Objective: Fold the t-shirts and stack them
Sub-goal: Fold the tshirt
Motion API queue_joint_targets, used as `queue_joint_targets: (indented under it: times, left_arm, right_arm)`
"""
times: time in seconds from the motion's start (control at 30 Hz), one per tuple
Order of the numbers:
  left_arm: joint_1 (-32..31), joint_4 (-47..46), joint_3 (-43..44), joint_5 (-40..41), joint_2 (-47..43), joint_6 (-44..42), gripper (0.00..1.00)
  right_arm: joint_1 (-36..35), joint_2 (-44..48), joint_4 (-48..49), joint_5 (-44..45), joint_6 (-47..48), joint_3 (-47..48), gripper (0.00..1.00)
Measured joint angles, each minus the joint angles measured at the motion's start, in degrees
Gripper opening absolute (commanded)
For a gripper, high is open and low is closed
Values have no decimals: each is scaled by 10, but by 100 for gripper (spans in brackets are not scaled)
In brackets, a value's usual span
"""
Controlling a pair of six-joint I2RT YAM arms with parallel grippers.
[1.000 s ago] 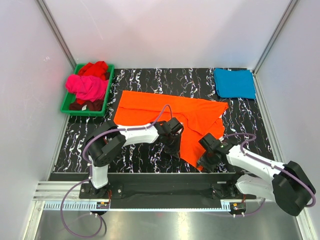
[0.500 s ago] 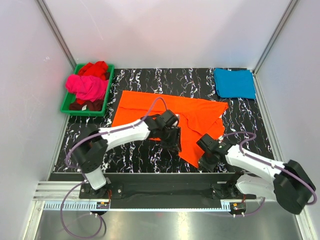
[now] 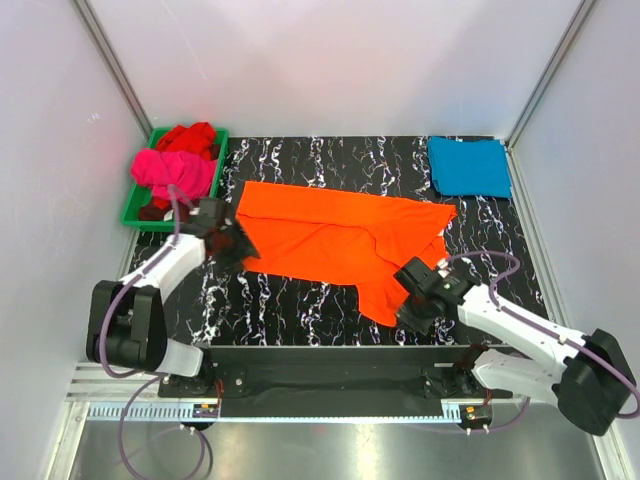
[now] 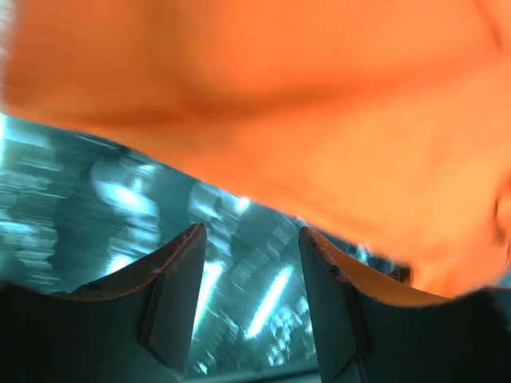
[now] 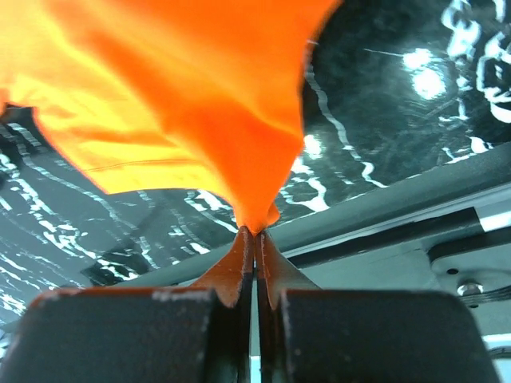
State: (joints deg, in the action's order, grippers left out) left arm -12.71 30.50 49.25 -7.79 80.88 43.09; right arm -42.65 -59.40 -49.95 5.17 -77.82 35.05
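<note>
Orange t-shirt (image 3: 330, 235) is lying spread on the marbled table (image 3: 285, 300) | right gripper (image 5: 255, 233) is pinching its near corner, jaws clamped on cloth | left gripper (image 4: 251, 239) is hovering at its left edge, jaws parted and holding nothing

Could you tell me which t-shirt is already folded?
The teal-blue t-shirt, a neat rectangle at the far right; the orange t-shirt lies spread out, the pink t-shirt and red t-shirt crumpled in the green tray.
</note>
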Motion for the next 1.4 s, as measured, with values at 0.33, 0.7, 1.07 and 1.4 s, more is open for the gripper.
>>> queue_joint_targets:
  times: [0.33, 0.7, 1.07, 1.4]
  left_arm:
    - [132, -8, 6, 49, 48, -58, 54]
    - [155, -37, 11, 50, 101, -110, 49]
    - [154, -44, 12, 54, 104, -111, 0]
    - [161, -13, 23, 78, 104, -105, 9]
  right_arm:
    - [0, -64, -17, 31, 41, 98, 0]
    - [0, -84, -18, 27, 66, 104, 0]
    - [0, -73, -31, 33, 72, 107, 0]
    - [0, -32, -85, 62, 62, 120, 0]
